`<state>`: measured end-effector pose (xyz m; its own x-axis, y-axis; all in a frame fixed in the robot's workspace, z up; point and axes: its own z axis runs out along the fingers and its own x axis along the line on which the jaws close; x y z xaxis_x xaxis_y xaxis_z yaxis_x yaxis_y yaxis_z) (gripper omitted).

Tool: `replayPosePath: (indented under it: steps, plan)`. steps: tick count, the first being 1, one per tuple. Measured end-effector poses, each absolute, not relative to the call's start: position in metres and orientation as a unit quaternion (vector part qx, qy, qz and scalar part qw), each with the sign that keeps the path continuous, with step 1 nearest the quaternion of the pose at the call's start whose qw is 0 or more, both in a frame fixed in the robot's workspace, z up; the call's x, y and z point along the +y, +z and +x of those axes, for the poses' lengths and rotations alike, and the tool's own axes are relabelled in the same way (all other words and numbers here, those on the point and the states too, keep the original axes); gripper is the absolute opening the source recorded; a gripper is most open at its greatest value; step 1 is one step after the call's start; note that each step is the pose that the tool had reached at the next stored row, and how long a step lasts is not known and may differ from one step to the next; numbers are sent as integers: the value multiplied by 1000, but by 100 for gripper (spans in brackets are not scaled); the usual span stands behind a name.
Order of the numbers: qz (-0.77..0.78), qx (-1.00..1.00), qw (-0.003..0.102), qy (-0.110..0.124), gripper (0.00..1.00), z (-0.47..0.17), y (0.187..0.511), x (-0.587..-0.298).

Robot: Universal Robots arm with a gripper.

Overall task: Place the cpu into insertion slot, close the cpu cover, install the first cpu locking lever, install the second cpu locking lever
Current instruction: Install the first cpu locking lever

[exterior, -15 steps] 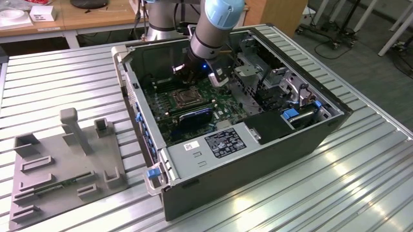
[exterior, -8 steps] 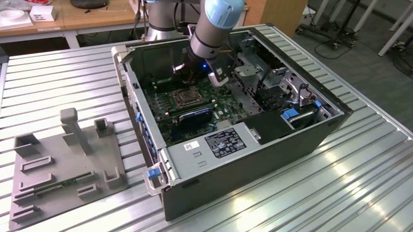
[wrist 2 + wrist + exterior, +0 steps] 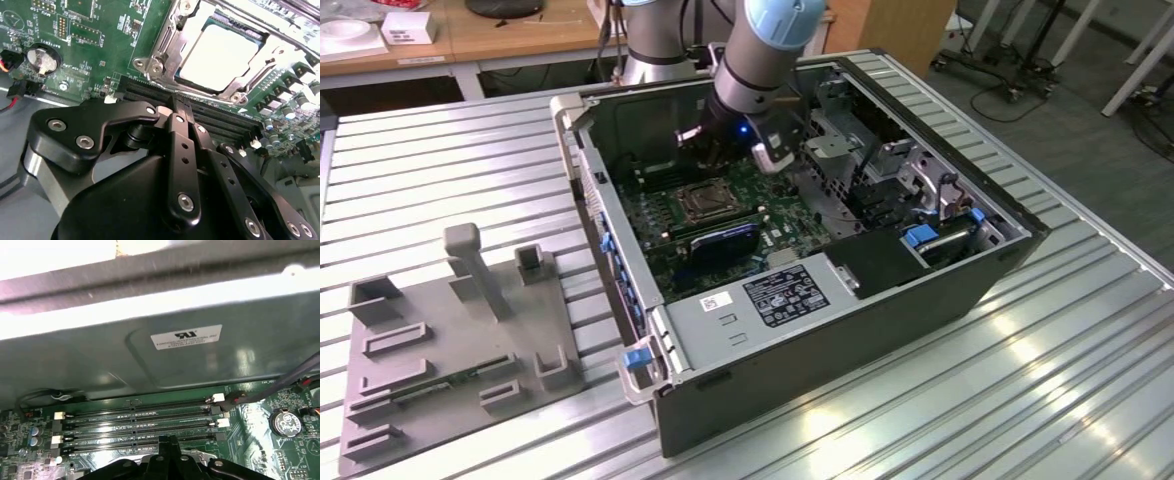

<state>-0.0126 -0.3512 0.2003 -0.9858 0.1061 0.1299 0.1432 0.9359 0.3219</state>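
Placement is done: pale silver square cpu [image 3: 217,55] sits in the silvery-rimmed insertion slot [image 3: 172,35] with thin silvery cpu cover [image 3: 167,37] lowered around it, while black gripper [image 3: 181,106], fingers pressed together and empty, hovers just beside over the black memory slots [image 3: 137,422]; lever status cannot be judged.

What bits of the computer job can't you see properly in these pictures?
- The gripper fingertips: in both wrist views the black finger links bunch together, so open or shut is unclear.
- The cpu: glare whitens its face in the second wrist view.
- The cpu cover: the picture's top edge cuts it off.
- The locking levers: too small in the exterior view, where the arm hangs beside the insertion slot.
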Motion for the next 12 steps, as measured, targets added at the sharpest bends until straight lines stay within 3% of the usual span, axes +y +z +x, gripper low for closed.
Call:
replayPosePath:
  steps: [4, 12]
  plan:
    - [-63, -983, 55, -165, 11, -13, 205, -351]
    - [-67, -991, 51, -100, 11, -13, 206, -351]
